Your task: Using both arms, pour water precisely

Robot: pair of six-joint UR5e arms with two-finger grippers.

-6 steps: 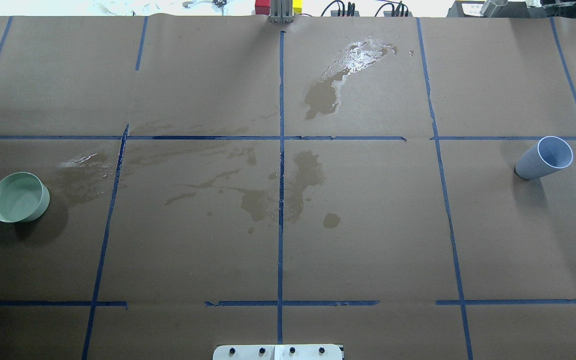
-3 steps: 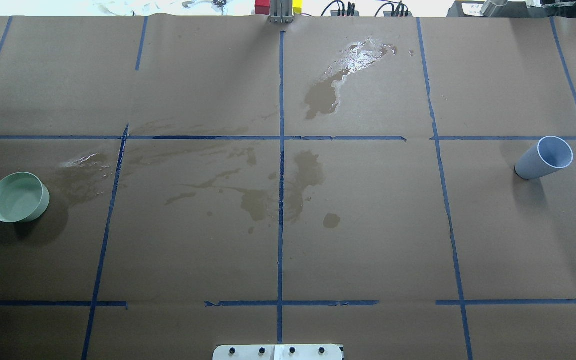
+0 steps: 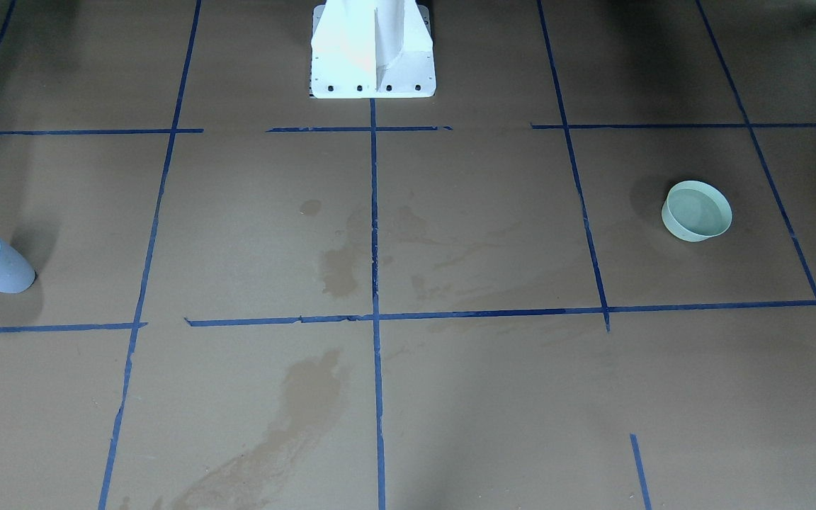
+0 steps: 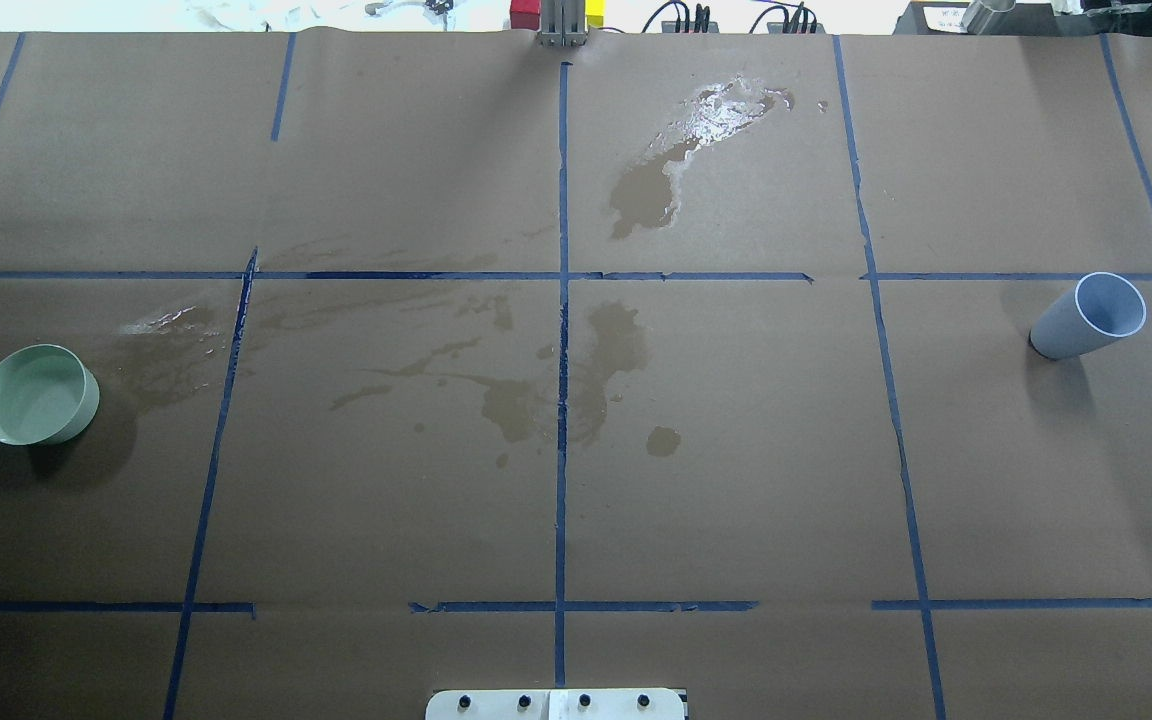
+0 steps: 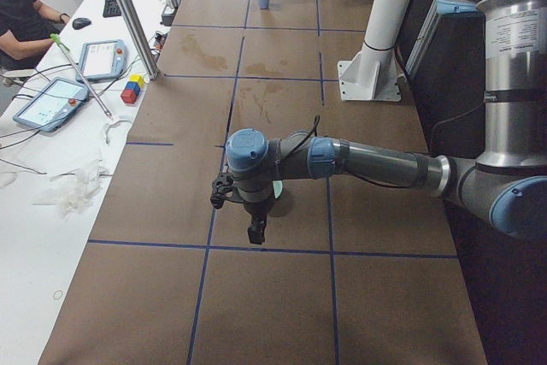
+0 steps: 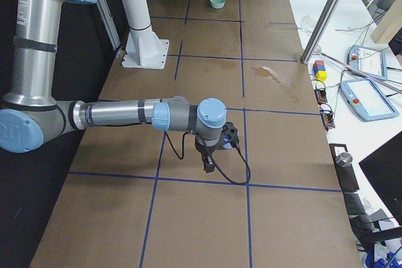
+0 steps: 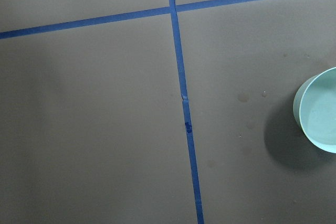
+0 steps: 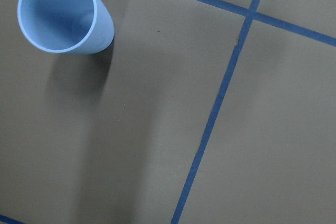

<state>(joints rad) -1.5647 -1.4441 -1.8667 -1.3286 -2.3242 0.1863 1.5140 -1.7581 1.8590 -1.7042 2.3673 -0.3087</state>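
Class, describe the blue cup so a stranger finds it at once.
The brown table is marked into squares by blue tape. At its end on the robot's right stands the cup: tall and pale blue, unlike the low green bowl opposite.

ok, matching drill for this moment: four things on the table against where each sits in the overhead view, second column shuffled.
Things:
1. green bowl
2. blue cup
3. glossy water puddle
4. white pedestal

Places in the overhead view:
A. top half, just right of the centre tape line
B. far left side
C. bottom edge, centre
D. far right side

Pairs: 1-B, 2-D, 3-A, 4-C
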